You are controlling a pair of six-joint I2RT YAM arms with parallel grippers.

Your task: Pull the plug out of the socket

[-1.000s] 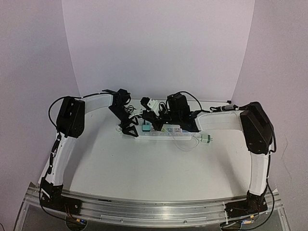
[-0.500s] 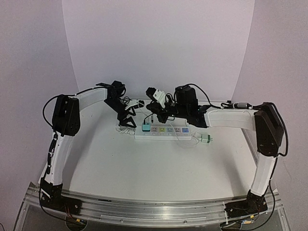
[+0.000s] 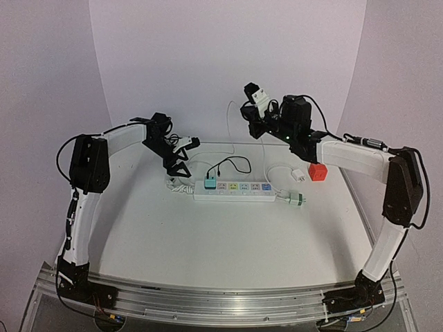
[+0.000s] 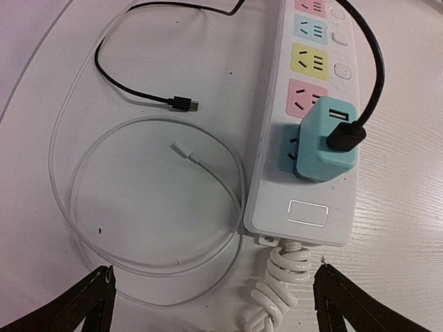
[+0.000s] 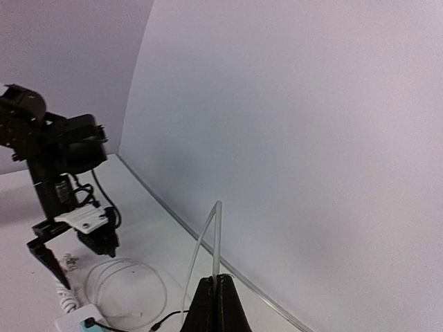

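Note:
The socket (image 3: 235, 190) is a long white strip lying across the table's middle, also seen in the left wrist view (image 4: 277, 173). A teal plug (image 3: 209, 185) (image 4: 320, 142) sits in its leftmost outlet, with a black USB lead in it. My left gripper (image 3: 181, 169) (image 4: 214, 294) hangs open above the strip's corded end, holding nothing. High over the table's back, my right gripper (image 3: 246, 111) (image 5: 220, 280) is shut on a thin white cable (image 5: 217, 238) that bends over above the fingertips and trails down towards the table.
A green plug (image 3: 296, 200) lies off the strip's right end. A white charger (image 3: 297, 175) and a red cube (image 3: 318, 171) sit behind it. A loose white cable loop (image 4: 138, 207), a black USB cable end (image 4: 183, 104) and the strip's coiled cord (image 4: 280, 283) lie at its left end.
My right gripper has risen from the strip, up and to the right, carrying the thin white cable. The left gripper has drawn back slightly up and left, still open.

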